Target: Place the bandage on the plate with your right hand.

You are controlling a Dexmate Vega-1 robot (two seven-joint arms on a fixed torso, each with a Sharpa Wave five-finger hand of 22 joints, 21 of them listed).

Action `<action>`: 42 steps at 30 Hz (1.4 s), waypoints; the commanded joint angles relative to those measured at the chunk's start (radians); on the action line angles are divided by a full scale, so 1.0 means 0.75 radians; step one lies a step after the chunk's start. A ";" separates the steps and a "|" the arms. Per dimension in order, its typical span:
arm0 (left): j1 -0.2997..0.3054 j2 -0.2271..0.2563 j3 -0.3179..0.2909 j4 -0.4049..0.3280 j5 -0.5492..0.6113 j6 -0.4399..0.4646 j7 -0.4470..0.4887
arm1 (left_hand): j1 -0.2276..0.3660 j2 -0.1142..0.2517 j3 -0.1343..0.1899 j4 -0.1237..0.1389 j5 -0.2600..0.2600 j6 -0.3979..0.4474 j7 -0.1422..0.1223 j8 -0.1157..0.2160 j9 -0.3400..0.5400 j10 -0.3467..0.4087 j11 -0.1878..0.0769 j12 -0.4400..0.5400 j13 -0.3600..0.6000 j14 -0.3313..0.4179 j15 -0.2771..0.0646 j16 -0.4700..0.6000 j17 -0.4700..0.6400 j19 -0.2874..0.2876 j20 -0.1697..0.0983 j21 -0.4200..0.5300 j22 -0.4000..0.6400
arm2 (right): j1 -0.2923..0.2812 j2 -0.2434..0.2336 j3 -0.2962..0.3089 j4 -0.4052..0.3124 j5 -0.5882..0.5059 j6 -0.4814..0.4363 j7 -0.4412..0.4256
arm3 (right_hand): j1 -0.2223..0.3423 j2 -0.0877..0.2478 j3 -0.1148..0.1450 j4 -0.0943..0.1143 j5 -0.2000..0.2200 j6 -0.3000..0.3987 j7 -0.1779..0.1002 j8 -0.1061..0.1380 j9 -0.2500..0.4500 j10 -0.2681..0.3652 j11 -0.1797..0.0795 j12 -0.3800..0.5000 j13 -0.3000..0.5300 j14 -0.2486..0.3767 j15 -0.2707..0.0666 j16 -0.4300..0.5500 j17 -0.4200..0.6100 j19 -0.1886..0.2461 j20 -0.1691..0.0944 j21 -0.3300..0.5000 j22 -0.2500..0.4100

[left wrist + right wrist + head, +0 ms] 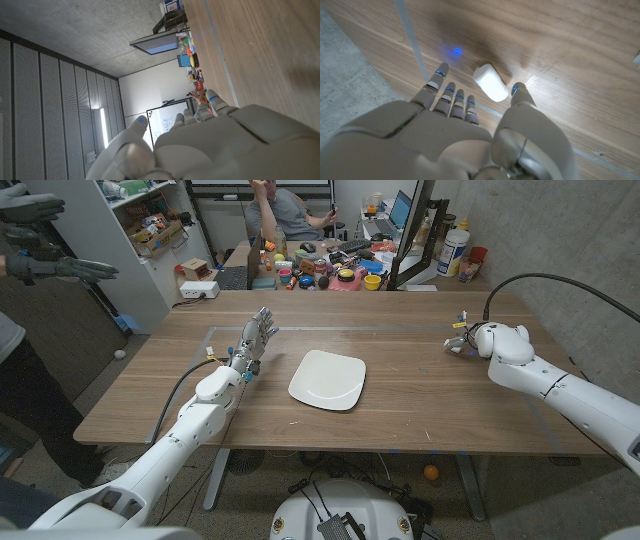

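Right hand (pixel 470 135) hovering with fingers spread over the white bandage roll (pixel 491 83) at the table's (pixel 420 395) right, well apart from the central plate (pixel 328 379); left hand (pixel 252 340) open, raised, empty

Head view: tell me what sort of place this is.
Probably a robotics lab or workshop: a cluttered desk with a laptop behind the table, stocked shelves, and a seated person.

Bandage and plate, both on the desk.
Bandage (pixel 491 83): white roll on its side, just beyond the right hand (pixel 470 125), between fingers and thumb. Plate (pixel 328 379): white, square, empty, well apart from that hand.
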 commanded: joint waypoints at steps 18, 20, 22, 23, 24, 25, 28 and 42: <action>-0.048 -0.028 0.005 0.081 0.005 -0.006 -0.035 | -0.011 0.103 -0.007 0.001 0.007 -0.056 0.002 -0.001 0.005 0.000 0.002 0.004 0.005 -0.017 -0.048 0.003 0.003 -0.014 -0.051 0.007 0.005 | 0.001 0.063 -0.016 0.073 -0.060 -0.006 -0.142 | 0.489 0.104 -0.027 -0.028 0.059 0.794 -0.076 0.282 0.068 1.001 -0.097 0.351 0.095 1.205 -0.250 0.364 0.270 0.554 -0.230 0.572 0.256; -0.048 -0.028 0.004 0.082 0.005 -0.004 -0.035 | -0.011 0.102 -0.007 0.001 0.008 -0.055 0.002 0.000 0.005 0.001 0.002 0.005 0.005 -0.016 -0.048 0.003 0.003 -0.013 -0.051 0.008 0.005 | -0.013 0.060 -0.002 0.063 -0.052 -0.002 -0.177 | 0.507 0.109 -0.044 -0.019 0.056 0.859 -0.085 0.324 0.086 1.059 -0.103 0.394 0.119 1.234 -0.250 0.393 0.307 0.561 -0.230 0.612 0.285; -0.049 -0.028 0.004 0.083 0.005 -0.003 -0.037 | -0.011 0.102 -0.007 0.001 0.008 -0.055 0.001 0.000 0.005 0.000 0.002 0.004 0.005 -0.017 -0.049 0.003 0.003 -0.014 -0.052 0.007 0.005 | -0.024 0.057 0.007 0.053 -0.049 0.001 -0.206 | 0.508 0.115 -0.055 -0.010 0.054 0.884 -0.084 0.345 0.097 1.088 -0.099 0.417 0.133 1.256 -0.251 0.406 0.325 0.565 -0.229 0.635 0.302; -0.049 -0.028 0.004 0.083 0.005 -0.002 -0.037 | -0.011 0.102 -0.007 0.001 0.008 -0.056 0.001 -0.001 0.005 0.000 0.002 0.004 0.005 -0.017 -0.048 0.003 0.003 -0.014 -0.051 0.007 0.005 | -0.033 0.056 0.014 0.047 -0.046 0.003 -0.226 | 0.507 0.115 -0.057 -0.007 0.053 0.889 -0.084 0.348 0.099 1.090 -0.100 0.421 0.136 1.259 -0.250 0.407 0.327 0.565 -0.228 0.639 0.305; -0.048 -0.028 0.003 0.084 0.005 -0.002 -0.039 | -0.011 0.102 -0.008 0.001 0.008 -0.055 0.000 0.000 0.005 0.000 0.001 0.004 0.005 -0.017 -0.048 0.003 0.003 -0.014 -0.052 0.007 0.005 | -0.042 0.055 0.023 0.040 -0.042 0.003 -0.246 | 0.505 0.114 -0.059 -0.005 0.053 0.890 -0.087 0.350 0.100 1.089 -0.099 0.421 0.138 1.258 -0.248 0.406 0.328 0.563 -0.229 0.641 0.306; -0.048 -0.028 0.003 0.083 0.005 -0.001 -0.039 | -0.011 0.102 -0.008 0.001 0.008 -0.056 0.000 0.000 0.005 -0.001 0.002 0.004 0.005 -0.017 -0.048 0.002 0.003 -0.014 -0.052 0.007 0.005 | -0.049 0.053 0.029 0.032 -0.040 0.003 -0.263 | 0.498 0.114 -0.068 0.003 0.051 0.911 -0.091 0.365 0.107 1.098 -0.099 0.432 0.146 1.258 -0.247 0.405 0.335 0.557 -0.230 0.652 0.317; -0.045 -0.027 0.002 0.082 0.004 0.000 -0.041 | -0.011 0.102 -0.008 0.000 0.008 -0.057 -0.001 -0.001 0.005 -0.001 0.003 0.004 0.005 -0.018 -0.047 0.002 0.003 -0.015 -0.051 0.007 0.005 | -0.078 0.047 0.049 0.006 -0.038 0.006 -0.329 | 0.490 0.119 -0.076 0.015 0.049 0.929 -0.091 0.379 0.114 1.109 -0.090 0.443 0.155 1.263 -0.246 0.406 0.342 0.563 -0.225 0.670 0.328; -0.034 -0.022 -0.004 0.071 0.001 -0.007 -0.047 | -0.011 0.102 -0.010 0.000 0.008 -0.057 0.000 -0.001 0.005 -0.002 0.002 0.004 0.005 -0.018 -0.048 0.003 0.003 -0.014 -0.051 0.008 0.005 | -0.165 0.006 0.114 -0.133 -0.066 -0.023 -0.475 | 0.477 0.115 -0.098 0.031 0.046 0.929 -0.100 0.399 0.134 1.107 -0.099 0.458 0.179 1.258 -0.247 0.397 0.357 0.560 -0.249 0.707 0.352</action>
